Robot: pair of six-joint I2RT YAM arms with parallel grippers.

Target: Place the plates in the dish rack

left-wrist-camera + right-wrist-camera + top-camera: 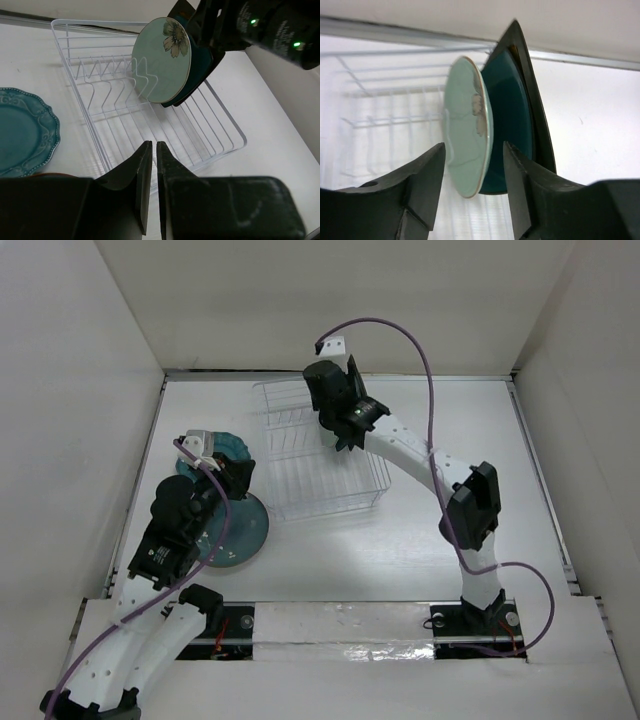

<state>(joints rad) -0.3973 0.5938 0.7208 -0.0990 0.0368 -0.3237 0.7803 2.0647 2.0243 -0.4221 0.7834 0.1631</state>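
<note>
Three plates stand on edge in the clear dish rack (150,125): a round pale green one with a floral mark (465,145), a square dark teal one (512,125) behind it, and a black one (532,105) at the back. My right gripper (474,146) is open, its fingers either side of the green plate's rim without touching it. A small scalloped teal plate (22,132) lies flat left of the rack. A round grey-teal plate (245,530) lies partly under my left arm. My left gripper (154,150) is all but shut, with only a thin slit and nothing in it.
The rack (320,455) sits mid-table, with white walls close on the left, back and right. My right arm (440,475) reaches over the rack's right side. Bare white table lies right of the rack and in front of it.
</note>
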